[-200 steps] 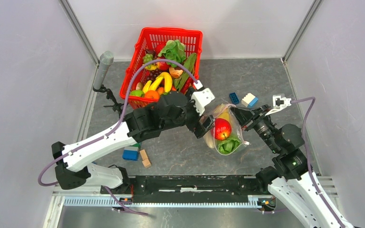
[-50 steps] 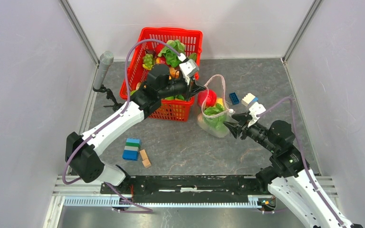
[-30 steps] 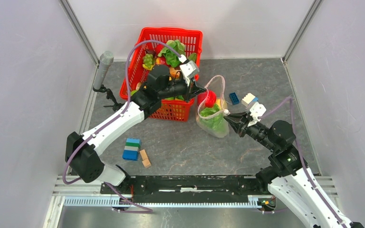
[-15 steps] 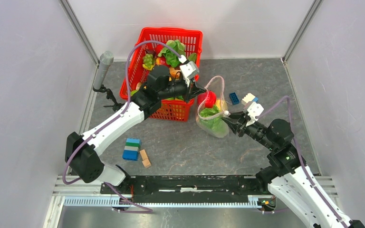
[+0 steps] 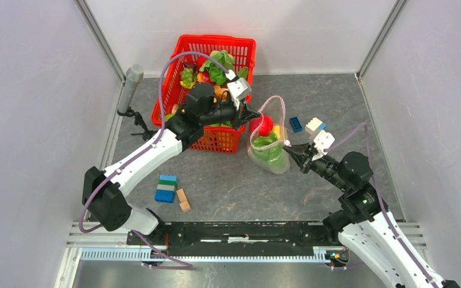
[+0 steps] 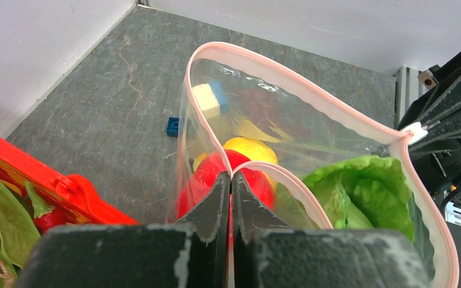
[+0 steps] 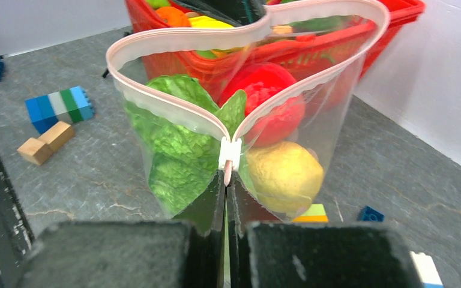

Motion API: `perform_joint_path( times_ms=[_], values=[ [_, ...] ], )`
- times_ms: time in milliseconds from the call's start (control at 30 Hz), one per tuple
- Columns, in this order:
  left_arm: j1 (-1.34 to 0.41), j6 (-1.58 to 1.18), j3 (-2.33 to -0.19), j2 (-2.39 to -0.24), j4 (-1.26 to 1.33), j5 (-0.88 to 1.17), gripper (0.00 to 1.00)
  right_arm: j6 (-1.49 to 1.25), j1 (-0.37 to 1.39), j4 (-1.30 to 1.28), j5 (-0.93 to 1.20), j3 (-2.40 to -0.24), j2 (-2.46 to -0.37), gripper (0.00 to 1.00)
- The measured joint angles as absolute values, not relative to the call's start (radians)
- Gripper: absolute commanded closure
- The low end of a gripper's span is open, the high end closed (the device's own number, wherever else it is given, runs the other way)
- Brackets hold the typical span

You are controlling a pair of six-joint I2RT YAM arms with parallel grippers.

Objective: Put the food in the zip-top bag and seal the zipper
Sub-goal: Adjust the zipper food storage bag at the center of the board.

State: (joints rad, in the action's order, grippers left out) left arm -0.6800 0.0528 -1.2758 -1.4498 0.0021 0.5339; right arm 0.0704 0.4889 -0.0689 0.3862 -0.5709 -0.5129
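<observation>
Top external view: zip-top bag [image 5: 274,163] hangs upright above grey table [image 5: 228,180], just R of red basket [image 5: 187,54], strung btwn both arms w/ mouth gaping wide. Left gripper [image 6: 231,177] is fully closed, fingers pinching the pink zipper [image 6: 312,96] on the basket-side lip. Right gripper [image 7: 226,180] is closed too, nipping the zipper's far end right under the white slider tab [image 7: 230,153]. Inside the bag: red apple [image 7: 270,111], yellow fruit [image 7: 285,174], leafy greens [image 7: 174,144]. Striped block [image 7: 60,105] & wood block [image 7: 45,143] lie on table, well apart from bag
</observation>
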Motion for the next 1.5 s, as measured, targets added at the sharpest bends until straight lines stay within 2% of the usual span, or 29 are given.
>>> perform_joint_path(
  times_ms=[167, 400, 500, 733, 1167, 1367, 1433, 1467, 1500],
  values=[
    [-0.68, 0.053, -1.268, -1.433, -0.002, 0.533, 0.98, 0.064, 0.489, -0.155, 0.241, -0.6, -0.469, 1.0],
    [-0.68, 0.049, -1.248, -1.346, -0.064, 0.508, 0.98, 0.032, 0.489, -0.361, -0.105, -0.784, -0.471, 1.0],
    [-0.681, 0.036, -1.223, -1.293, -0.102, 0.497, 0.98, 0.022, 0.489, -0.389, -0.189, -0.83, -0.471, 1.0],
    [-0.681, 0.014, -1.14, -1.165, -0.164, 0.464, 0.98, 0.023, 0.489, -0.406, -0.108, -0.837, -0.479, 1.0],
    [-0.68, -0.003, -1.177, -1.048, -0.316, 0.516, 0.95, 0.01, 0.489, -0.379, 0.037, -0.833, -0.516, 1.0],
    [-0.679, -0.003, -1.103, -1.072, -0.312, 0.492, 0.74, -0.011, 0.489, -0.334, 0.109, -0.73, -0.509, 1.0],
    [-0.678, -0.003, -1.098, -1.101, -0.312, 0.482, 0.59, -0.015, 0.489, -0.321, 0.123, -0.727, -0.522, 1.0],
    [-0.678, -0.002, -1.098, -1.109, -0.311, 0.477, 0.45, -0.015, 0.489, -0.312, 0.128, -0.727, -0.526, 1.0],
    [-0.678, -0.003, -1.098, -1.114, -0.311, 0.471, 0.38, -0.017, 0.489, -0.306, 0.132, -0.727, -0.528, 1.0]
  ],
)
